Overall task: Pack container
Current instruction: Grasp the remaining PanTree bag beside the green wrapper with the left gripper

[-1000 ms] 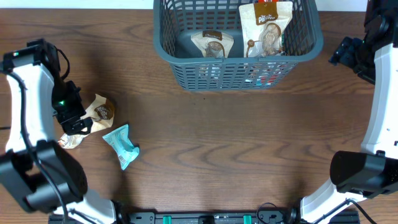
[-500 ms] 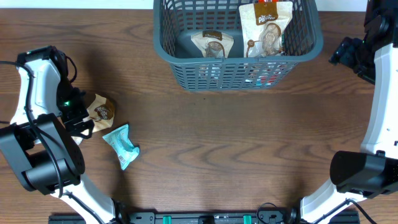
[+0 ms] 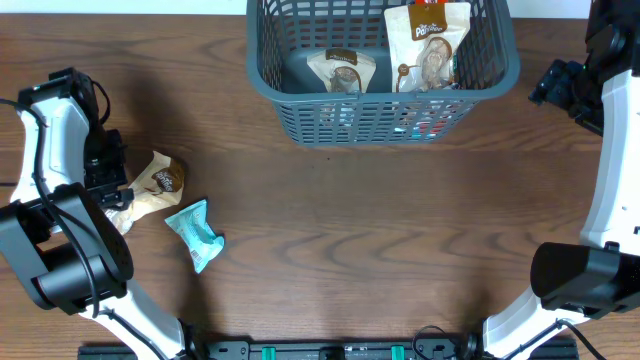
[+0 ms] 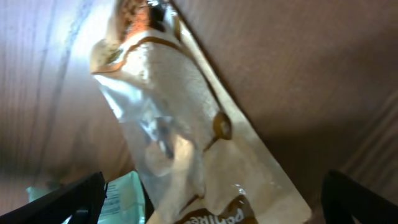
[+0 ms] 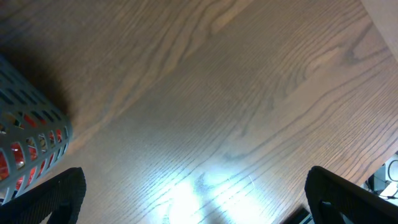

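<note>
Straddling the tan snack packet (image 4: 180, 137) with jaws spread wide, the left gripper (image 4: 214, 196) appeared set for a pick, not yet closed. The right gripper (image 5: 196, 196), likewise wide and empty, hung beside the container (image 3: 300, 125), which stood at the table's (image 5: 249, 93) far edge. Its far rim was cut off, and red contents behind the lattice were unidentifiable.

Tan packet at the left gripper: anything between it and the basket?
Nothing visible. Bare table lies between the tan packet and the basket; the teal packet sits nearer the robot, off that line.
</note>
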`<state>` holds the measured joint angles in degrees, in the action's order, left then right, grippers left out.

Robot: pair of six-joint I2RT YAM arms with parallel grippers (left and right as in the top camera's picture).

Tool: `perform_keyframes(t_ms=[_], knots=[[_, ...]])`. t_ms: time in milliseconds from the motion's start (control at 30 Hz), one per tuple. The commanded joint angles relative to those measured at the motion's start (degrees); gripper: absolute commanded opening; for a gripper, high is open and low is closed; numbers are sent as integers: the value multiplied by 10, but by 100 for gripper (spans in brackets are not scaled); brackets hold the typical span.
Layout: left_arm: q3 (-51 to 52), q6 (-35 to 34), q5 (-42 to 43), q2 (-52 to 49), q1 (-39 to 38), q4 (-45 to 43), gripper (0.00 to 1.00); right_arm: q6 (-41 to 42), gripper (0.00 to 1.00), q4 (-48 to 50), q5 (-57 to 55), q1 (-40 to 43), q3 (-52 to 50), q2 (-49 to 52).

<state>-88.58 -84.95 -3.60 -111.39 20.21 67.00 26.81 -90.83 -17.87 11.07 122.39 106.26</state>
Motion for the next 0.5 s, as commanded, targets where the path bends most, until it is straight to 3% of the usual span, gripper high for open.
perform_keyframes(t_ms=[0, 100, 333, 467], knots=[[5, 27, -10, -8, 2, -6, 99, 10, 99, 0, -12, 5, -2, 2], [16, 21, -9, -8, 2, -13, 99, 10, 99, 0, -12, 5, -2, 2], [91, -66, 14, -8, 2, -14, 99, 10, 99, 0, -12, 5, -2, 2], [121, -69, 30, -8, 2, -36, 99, 10, 99, 0, -12, 5, -2, 2]])
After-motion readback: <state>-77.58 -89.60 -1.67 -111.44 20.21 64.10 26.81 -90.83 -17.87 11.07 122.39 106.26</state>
